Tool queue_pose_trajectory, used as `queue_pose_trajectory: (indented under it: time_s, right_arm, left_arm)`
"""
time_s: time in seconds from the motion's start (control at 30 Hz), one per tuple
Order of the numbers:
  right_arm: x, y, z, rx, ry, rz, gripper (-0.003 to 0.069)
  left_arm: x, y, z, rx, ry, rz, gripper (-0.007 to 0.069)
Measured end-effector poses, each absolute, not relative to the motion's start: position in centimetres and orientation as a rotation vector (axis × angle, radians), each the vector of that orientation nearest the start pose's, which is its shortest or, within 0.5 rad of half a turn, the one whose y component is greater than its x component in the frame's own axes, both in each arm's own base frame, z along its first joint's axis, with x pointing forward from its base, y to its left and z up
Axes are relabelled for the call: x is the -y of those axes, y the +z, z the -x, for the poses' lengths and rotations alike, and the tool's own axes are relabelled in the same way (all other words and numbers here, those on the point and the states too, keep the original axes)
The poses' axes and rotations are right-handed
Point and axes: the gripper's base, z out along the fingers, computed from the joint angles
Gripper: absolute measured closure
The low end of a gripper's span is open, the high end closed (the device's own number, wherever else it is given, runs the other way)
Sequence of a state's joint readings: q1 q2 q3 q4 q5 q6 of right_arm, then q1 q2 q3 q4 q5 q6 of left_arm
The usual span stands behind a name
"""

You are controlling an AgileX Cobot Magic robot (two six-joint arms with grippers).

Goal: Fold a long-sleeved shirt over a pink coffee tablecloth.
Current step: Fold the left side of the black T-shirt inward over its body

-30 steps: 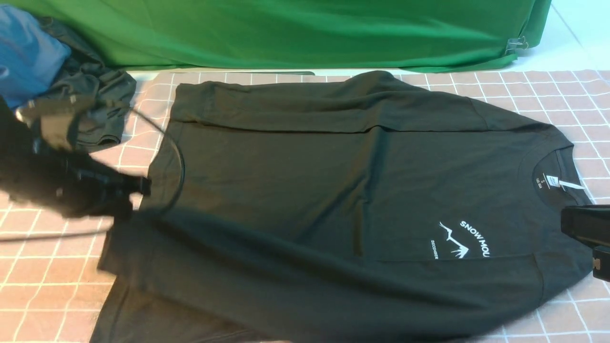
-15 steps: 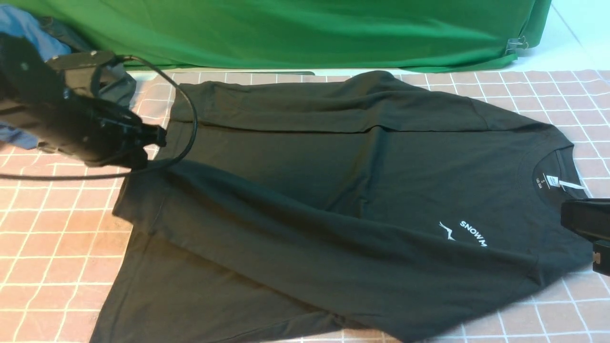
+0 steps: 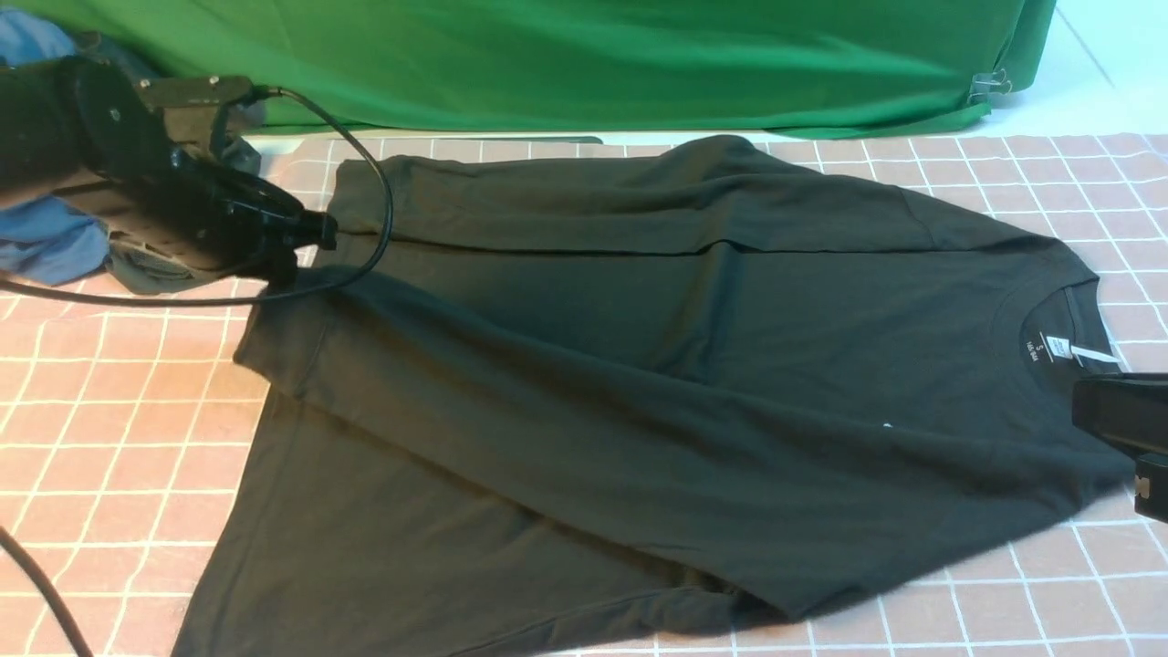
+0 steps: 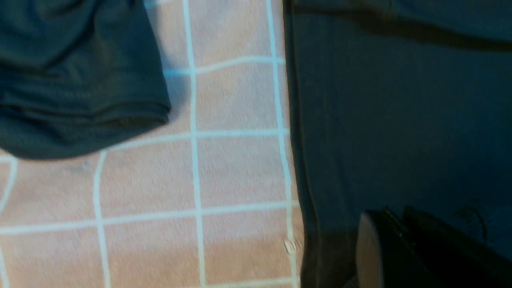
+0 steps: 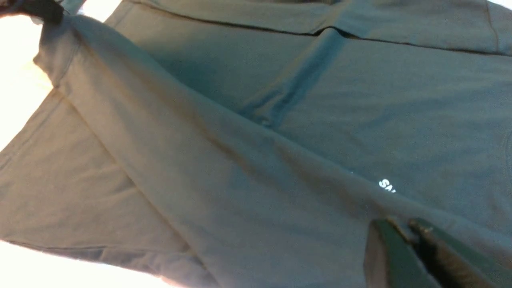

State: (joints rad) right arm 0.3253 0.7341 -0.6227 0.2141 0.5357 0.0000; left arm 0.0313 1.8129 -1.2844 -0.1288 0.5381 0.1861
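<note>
- One clenched pinch: left gripper grasps the shirt by its lifted flap; right gripper is empty above it.
- Risk: an uneven pull or slipping pinch drops the flap crooked on the tablecloth.

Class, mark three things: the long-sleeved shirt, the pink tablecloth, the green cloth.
long-sleeved shirt [image 3: 593, 365]: front view, mid-body fabric.
pink tablecloth [image 3: 109, 429]: front view, bare square.
green cloth [image 3: 593, 55]: front view, middle.

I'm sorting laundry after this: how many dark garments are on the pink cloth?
2. The long-sleeved shirt spreads across the middle; a smaller dark garment is bunched far left, partly hidden behind the left arm.
</note>
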Motion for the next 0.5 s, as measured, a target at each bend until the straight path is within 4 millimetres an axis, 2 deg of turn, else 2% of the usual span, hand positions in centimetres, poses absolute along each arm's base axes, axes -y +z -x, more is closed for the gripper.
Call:
queue_pose_trajectory:
  time_s: [0.5]
  right_arm:
    - [-5.6,31.0,-13.4,-2.132,0.416,0.215,0.0568]
  left_arm:
    - [-0.8,23.4,-40.4,-2.391,-0.01,-0.093,0.0578]
